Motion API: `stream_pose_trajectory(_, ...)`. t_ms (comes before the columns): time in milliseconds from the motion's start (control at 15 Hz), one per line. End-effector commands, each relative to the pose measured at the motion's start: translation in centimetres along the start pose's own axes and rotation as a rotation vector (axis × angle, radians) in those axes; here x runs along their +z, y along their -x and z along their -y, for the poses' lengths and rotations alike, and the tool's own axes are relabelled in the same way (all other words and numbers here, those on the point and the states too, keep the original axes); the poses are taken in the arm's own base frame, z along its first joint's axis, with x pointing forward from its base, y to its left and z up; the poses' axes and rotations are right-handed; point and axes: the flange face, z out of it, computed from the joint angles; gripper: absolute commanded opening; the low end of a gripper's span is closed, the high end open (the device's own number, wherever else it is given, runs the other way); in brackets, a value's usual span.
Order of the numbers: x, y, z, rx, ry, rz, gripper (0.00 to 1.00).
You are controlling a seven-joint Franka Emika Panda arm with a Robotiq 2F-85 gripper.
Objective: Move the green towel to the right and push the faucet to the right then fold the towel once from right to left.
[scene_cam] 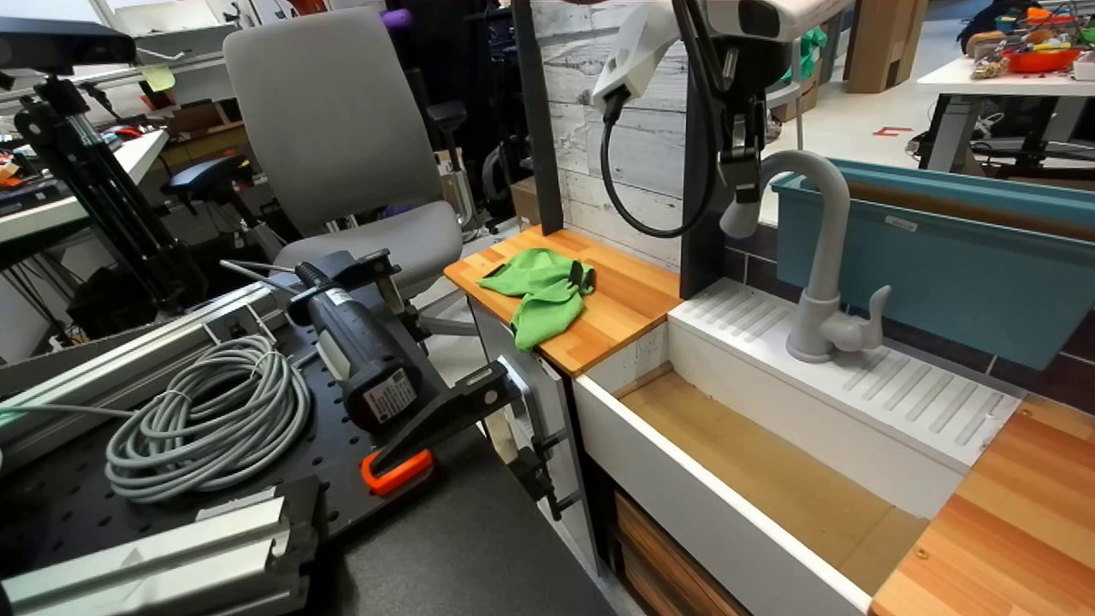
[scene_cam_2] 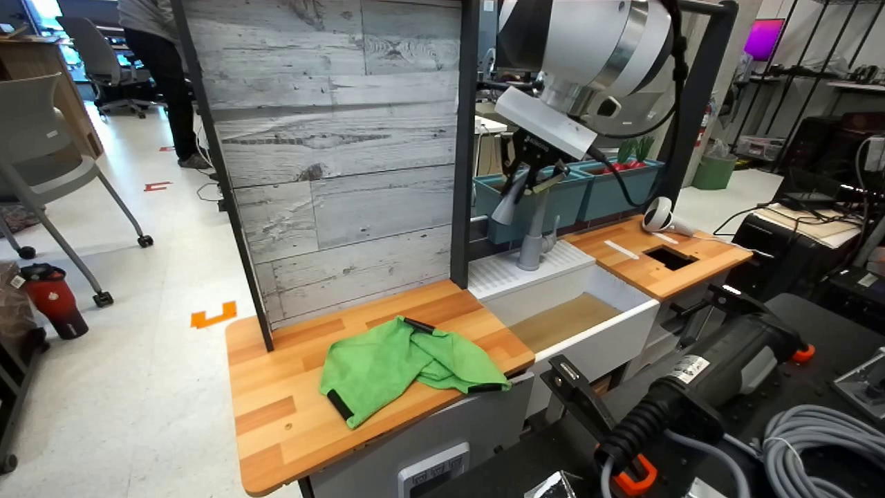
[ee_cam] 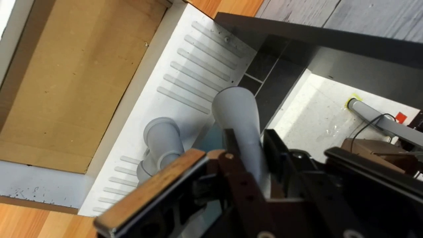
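In both exterior views the tabletop (scene_cam_2: 266, 408) bearing the towel (scene_cam_2: 377, 370) lies left of the sink (scene_cam: 684, 500), and a second tabletop (scene_cam: 1018, 496) lies right of it. A panel (scene_cam_2: 332, 152) rises at the left rear of the sink, along the first tabletop's back edge; a planter (scene_cam: 949, 274) stands behind the sink. The faucet (scene_cam: 831, 239) stands on the sink's back ledge (scene_cam: 744, 321), and the gripper (ee_cam: 251, 134) hangs at the sink's rear with the spout (ee_cam: 239, 109) between its fingers (ee_cam: 277, 148). In front of the sink is a workbench (scene_cam: 479, 530) carrying a power tool (scene_cam: 368, 346) and a coil of cable (scene_cam: 278, 393). In an exterior view, a chair (scene_cam: 334, 120) stands left of the sink, beyond the towel.
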Motion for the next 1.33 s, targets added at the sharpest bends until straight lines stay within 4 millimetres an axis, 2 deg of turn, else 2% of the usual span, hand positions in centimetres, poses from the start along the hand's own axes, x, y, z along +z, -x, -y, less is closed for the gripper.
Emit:
stream_pose_trajectory(0, -0.2, 0.3, -1.9, -0.025, 0.012, -0.001, 0.06)
stream_pose_trajectory(467, -2.1, -0.4, -4.4, -0.168, 0.072, 0.049, 0.06)
stream_pose_trajectory(667, -3.1, -1.1, -6.2, -0.231, 0.125, 0.079, 0.06)
stream_pose_trajectory(933, -4.2, -2.7, -9.0, -0.344, 0.262, 0.125, 0.06)
stream_pose_trajectory(1267, -5.5, -5.8, -13.1, -0.45, 0.448, 0.126, 0.06)
